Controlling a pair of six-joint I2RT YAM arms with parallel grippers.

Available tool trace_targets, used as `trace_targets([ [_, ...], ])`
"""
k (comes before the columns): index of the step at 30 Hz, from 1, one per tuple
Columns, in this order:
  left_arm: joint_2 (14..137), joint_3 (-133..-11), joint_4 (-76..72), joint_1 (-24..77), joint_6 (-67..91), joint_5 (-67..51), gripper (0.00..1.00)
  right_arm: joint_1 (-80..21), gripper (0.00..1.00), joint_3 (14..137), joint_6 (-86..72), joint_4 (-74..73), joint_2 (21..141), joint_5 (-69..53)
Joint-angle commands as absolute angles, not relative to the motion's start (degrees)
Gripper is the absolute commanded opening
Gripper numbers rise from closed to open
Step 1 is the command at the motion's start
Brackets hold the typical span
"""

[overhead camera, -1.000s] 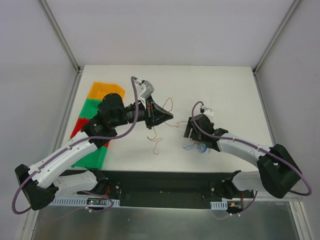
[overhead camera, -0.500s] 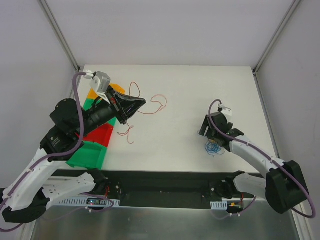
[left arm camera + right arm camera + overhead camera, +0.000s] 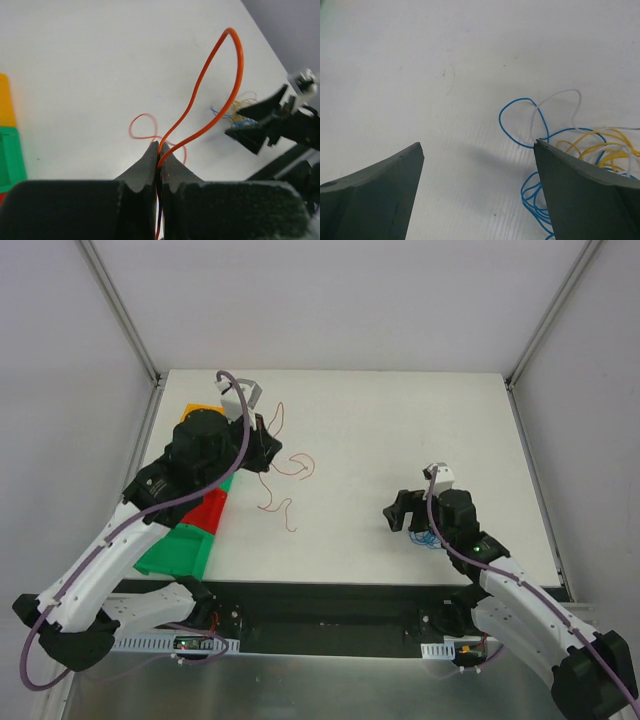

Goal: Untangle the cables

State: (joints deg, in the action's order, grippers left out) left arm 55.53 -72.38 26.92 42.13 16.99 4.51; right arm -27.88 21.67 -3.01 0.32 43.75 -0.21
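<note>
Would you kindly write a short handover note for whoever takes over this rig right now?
Left tool: shut on the orange wire, held above the left side of the table.
Right tool: open, empty, over the edge of the blue, yellow and white clump at right.
Done: orange wire is clear of the clump.
Left: set it down, then separate the clump's strands.

This is a robotics lab test cell, not a home or shop. A bare white desk (image 3: 400, 410) is boxed in by plain white panels (image 3: 330, 300) held in aluminium struts (image 3: 118, 310) that run towards the upper corners of the frame. Along the bottom edge, a left arm (image 3: 110, 550) and a right arm (image 3: 520, 590), both white and black, are bolted to a black rail (image 3: 330, 605) and trail thick purple cabling (image 3: 243, 435). Coloured sorting bins (image 3: 180, 550) stand at the desk's left side.
</note>
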Motion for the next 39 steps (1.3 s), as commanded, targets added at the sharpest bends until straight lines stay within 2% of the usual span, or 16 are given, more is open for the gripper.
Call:
trace_targets([
  [1,60.89,-77.07,27.95,31.32,17.14,-1.83,0.0,-28.21,0.94,18.37,-1.49,9.23,40.26,-7.29],
  [9,72.06,-84.63,20.5,18.91,14.68,-0.44,0.0,-28.21,0.94,15.21,-1.67,10.2,33.22,-6.5],
  [12,75.14,-85.6,15.31,14.34,15.46,1.49,0.0,-28.21,0.94,15.38,-1.67,9.49,33.4,-6.5],
  [18,83.04,-90.87,8.44,6.51,17.66,-2.09,0.0,-28.21,0.95,15.56,-3.43,11.51,35.68,-6.59],
  [26,93.24,-101.15,5.27,2.38,16.0,-1.93,0.0,-28.21,0.94,16.08,-3.34,11.25,38.67,-5.36],
  [33,96.33,-100.38,3.6,1.85,16.44,-1.94,0.0,-28.21,0.95,16.08,-3.16,11.16,38.41,-3.95],
  [39,94.84,-89.31,0.18,-1.75,17.13,-0.7,0.0,-28.13,0.95,16.26,-3.25,10.72,38.5,-3.34],
])
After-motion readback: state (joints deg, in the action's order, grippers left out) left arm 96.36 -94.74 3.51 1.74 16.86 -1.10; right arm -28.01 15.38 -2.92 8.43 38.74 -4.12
